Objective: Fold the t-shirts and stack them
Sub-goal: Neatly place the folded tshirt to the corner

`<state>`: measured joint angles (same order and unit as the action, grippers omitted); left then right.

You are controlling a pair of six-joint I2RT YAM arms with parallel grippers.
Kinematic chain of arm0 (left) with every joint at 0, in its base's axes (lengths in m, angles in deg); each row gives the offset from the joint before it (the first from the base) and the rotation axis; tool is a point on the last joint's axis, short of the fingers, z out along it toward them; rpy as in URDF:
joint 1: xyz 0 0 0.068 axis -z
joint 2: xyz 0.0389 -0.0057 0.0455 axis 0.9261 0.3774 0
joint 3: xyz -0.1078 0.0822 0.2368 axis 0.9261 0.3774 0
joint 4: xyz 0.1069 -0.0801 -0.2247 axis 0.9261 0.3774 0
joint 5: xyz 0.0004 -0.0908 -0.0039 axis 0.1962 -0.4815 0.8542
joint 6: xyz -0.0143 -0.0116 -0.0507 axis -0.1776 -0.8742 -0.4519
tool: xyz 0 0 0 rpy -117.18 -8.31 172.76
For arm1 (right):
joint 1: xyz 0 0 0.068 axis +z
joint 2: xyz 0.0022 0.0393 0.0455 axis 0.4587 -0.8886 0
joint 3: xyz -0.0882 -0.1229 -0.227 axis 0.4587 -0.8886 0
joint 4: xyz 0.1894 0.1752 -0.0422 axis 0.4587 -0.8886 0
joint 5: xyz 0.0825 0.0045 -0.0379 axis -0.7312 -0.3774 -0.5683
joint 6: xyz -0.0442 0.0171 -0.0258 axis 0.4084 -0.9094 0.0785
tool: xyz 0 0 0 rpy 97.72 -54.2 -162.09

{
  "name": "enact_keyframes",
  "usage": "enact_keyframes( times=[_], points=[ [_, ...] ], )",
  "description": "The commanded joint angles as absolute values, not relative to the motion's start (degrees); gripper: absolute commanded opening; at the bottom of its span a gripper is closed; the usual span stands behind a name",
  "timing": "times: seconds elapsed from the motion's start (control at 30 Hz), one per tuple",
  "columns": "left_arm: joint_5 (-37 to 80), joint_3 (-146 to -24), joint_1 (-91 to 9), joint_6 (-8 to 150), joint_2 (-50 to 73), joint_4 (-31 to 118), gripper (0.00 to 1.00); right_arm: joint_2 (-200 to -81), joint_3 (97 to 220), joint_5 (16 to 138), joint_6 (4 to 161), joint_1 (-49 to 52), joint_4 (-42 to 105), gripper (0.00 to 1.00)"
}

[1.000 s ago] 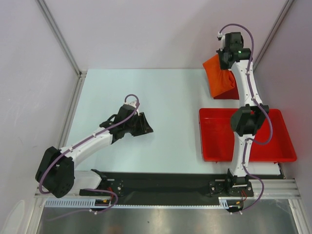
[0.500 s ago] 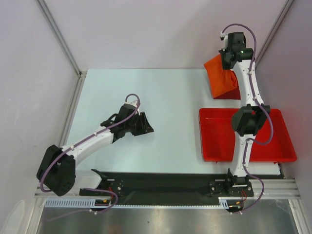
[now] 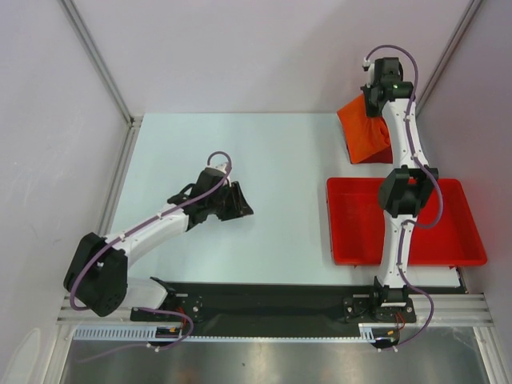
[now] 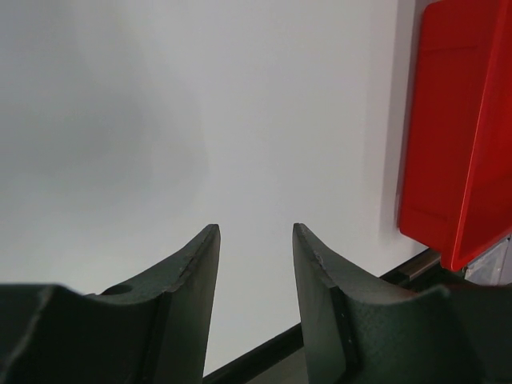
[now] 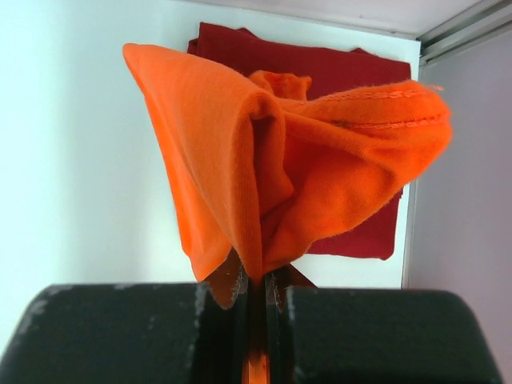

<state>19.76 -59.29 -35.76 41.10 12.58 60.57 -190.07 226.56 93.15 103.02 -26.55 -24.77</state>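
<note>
The right gripper (image 5: 256,282), jaws pinched tight, holds the soft bright orange cloth t-shirt (image 5: 320,160), bunched in rumpled folds, above the flat dark red folded t-shirt (image 5: 320,64) (far right corner of the pale table (image 3: 280,152)). The left gripper (image 4: 254,264) stands parted, holding nothing.

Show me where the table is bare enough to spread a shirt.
Biggest bare patch: table from the left wall across to the orange shirt, beyond the left gripper. A narrower strip lies between that gripper and the red tray. Crowded: far right corner, with the dark red shirt.
</note>
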Motion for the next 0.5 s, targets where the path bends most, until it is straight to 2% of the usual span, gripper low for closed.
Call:
enact_keyframes(
  times=[0.0, 0.47],
  points=[
    [18.64, -62.05, -36.37, 42.41, 12.98, 59.76, 0.47, -190.62, 230.09, 93.75, 104.05, -26.86, -21.37, 0.00],
    [18.91, -62.57, -36.63, 44.16, 14.12, 62.40, 0.47, -193.43, 231.05, 94.19, 104.67, -30.11, -16.62, 0.00]
  ],
)
